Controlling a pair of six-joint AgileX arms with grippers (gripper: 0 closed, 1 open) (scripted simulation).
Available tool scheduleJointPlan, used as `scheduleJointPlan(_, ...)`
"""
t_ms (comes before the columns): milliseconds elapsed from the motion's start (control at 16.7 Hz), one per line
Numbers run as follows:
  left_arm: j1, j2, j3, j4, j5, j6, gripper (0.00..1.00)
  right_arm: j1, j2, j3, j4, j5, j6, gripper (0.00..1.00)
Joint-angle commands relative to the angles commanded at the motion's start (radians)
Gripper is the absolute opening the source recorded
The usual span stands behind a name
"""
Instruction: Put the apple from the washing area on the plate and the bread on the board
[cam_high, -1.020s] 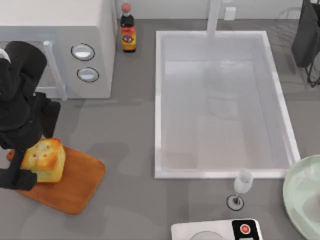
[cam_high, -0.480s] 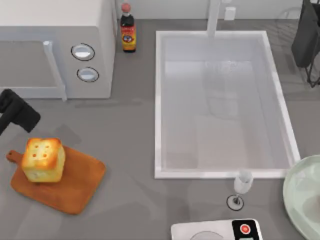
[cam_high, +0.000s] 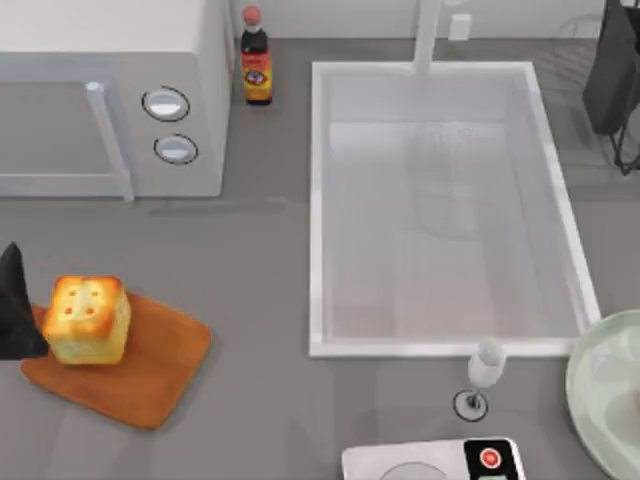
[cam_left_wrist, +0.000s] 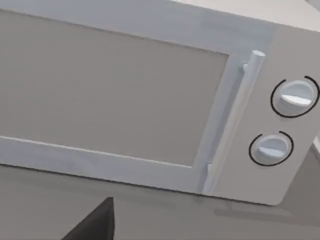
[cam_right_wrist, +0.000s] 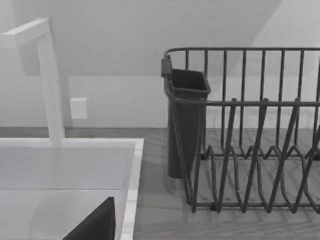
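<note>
Fingers (cam_left_wrist: 95, 222) of the left gripper (cam_high: 14, 310) appear as one dark wedge in the left wrist view, and whether they stand spread or closed cannot be told. In the top view this gripper sits at the table's left edge, just beside the bread (cam_high: 88, 320); contact between the two cannot be made out.

The bread stands upright on the board (cam_high: 150, 375), toasted top uppermost and seated toward the handle end. It rests squarely within the wood's outline, so this half of the task reads as done.

The left wrist camera faces the microwave (cam_left_wrist: 150, 100) and its two dials, which suggests a gripper raised and turned away from the loaf rather than aimed at it.

The washing area (cam_high: 318, 210) lies right of centre, its faucet (cam_high: 428, 35) at the far rim. The plate (cam_high: 600, 385) sits at the table's right edge, near the sink's near corner — a short carry for fruit.

The right gripper (cam_right_wrist: 95, 222) shows one dark finger tip, state not discernible. Its camera looks past the sink rim to a dish rack (cam_right_wrist: 260, 150) — apparently parked.
</note>
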Motion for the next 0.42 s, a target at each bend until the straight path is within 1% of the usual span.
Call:
scheduleJointPlan(120,0.024,-0.089,-0.07,0.059,0.0,0.107,1.0,0.0,0.0,0.0,0.0,0.0,0.0,1.0)
scheduleJointPlan(240,0.041,-0.15,-0.118,0.098,0.0,0.176,1.0,0.0,0.0,0.0,0.0,0.0,0.0,1.0)
scheduleJointPlan(420,0.049,-0.178,-0.139,0.116,0.0,0.206,1.0,0.0,0.0,0.0,0.0,0.0,0.0,1.0)
